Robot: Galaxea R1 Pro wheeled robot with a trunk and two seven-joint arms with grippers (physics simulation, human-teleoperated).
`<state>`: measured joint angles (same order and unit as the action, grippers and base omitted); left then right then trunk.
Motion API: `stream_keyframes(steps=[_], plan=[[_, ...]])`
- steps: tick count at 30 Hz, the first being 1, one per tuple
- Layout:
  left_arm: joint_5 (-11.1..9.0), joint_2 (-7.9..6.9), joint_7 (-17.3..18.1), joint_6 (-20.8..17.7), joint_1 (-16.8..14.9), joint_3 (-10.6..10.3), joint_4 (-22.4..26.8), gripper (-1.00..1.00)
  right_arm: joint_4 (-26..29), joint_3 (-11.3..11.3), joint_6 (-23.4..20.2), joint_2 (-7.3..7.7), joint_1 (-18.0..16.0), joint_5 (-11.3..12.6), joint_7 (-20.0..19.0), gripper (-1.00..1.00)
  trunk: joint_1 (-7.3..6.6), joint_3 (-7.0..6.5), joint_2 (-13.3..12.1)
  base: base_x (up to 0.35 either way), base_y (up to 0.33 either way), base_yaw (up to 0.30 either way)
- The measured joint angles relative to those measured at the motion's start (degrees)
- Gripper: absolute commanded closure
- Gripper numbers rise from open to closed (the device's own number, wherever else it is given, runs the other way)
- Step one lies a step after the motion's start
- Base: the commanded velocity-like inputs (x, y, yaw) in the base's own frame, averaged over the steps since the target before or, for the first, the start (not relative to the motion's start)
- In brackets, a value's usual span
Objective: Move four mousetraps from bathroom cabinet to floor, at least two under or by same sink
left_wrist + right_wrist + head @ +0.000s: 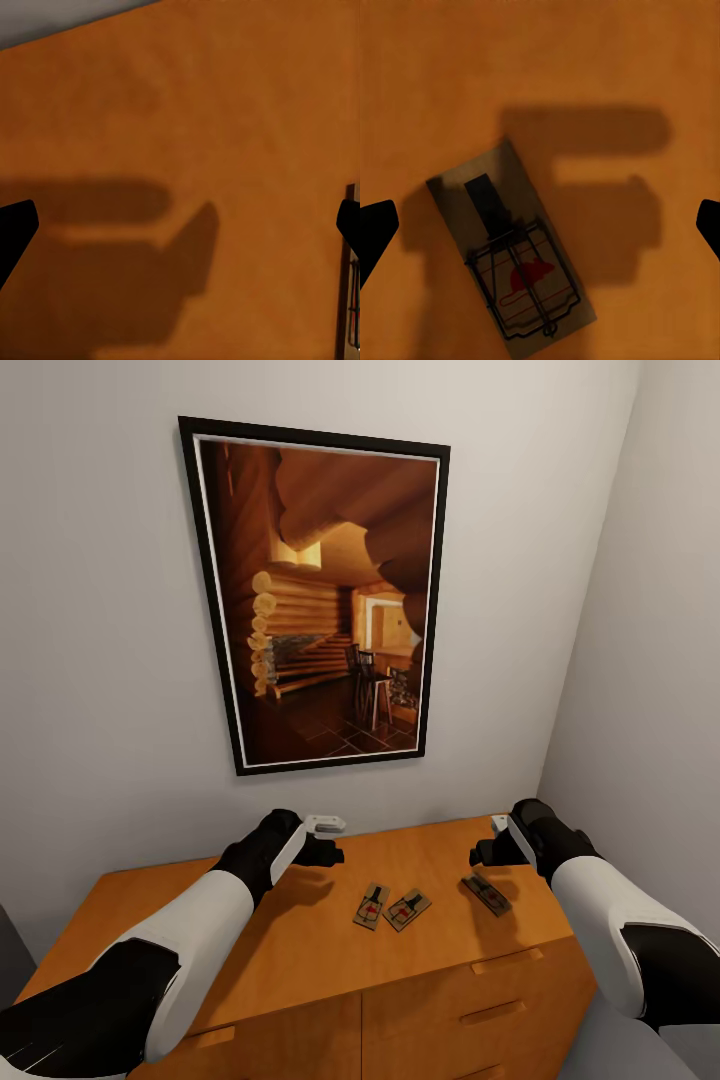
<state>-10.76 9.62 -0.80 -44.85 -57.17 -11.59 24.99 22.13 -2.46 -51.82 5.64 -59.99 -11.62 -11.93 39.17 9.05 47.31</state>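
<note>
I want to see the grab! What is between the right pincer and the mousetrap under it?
Nothing. In the right wrist view, the mousetrap lies flat on the bare cabinet top, with the open right pincer above it, only its shadow between.

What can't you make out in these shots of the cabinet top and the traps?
- Fourth mousetrap: the head view shows three mousetraps on the cabinet.
- Left wrist view: one mousetrap is cut off by the edge.
- Cabinet drawers' contents: fronts closed.
- Bathroom floor and sink: outside the frames.
</note>
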Motion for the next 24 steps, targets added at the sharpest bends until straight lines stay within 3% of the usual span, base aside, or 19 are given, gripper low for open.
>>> stream_keyframes(steps=[10, 24], plan=[[0.1, 0.01, 0.0, 0.0, 0.0, 0.0, 0.0, -1.0, 0.0, 0.0, 0.0, 0.0, 0.0, 0.0, 0.0, -1.0, 0.0, 0.0, 0.0, -0.018, 0.0, 0.0], [0.0, 0.0, 0.0, 0.0, 0.0, 0.0, 0.0, -1.0, -0.1, 0.0, 0.0, 0.0, 0.0, 0.0, 0.0, -1.0, 0.01, 0.0, 0.0, -0.157, 0.0, 0.0]])
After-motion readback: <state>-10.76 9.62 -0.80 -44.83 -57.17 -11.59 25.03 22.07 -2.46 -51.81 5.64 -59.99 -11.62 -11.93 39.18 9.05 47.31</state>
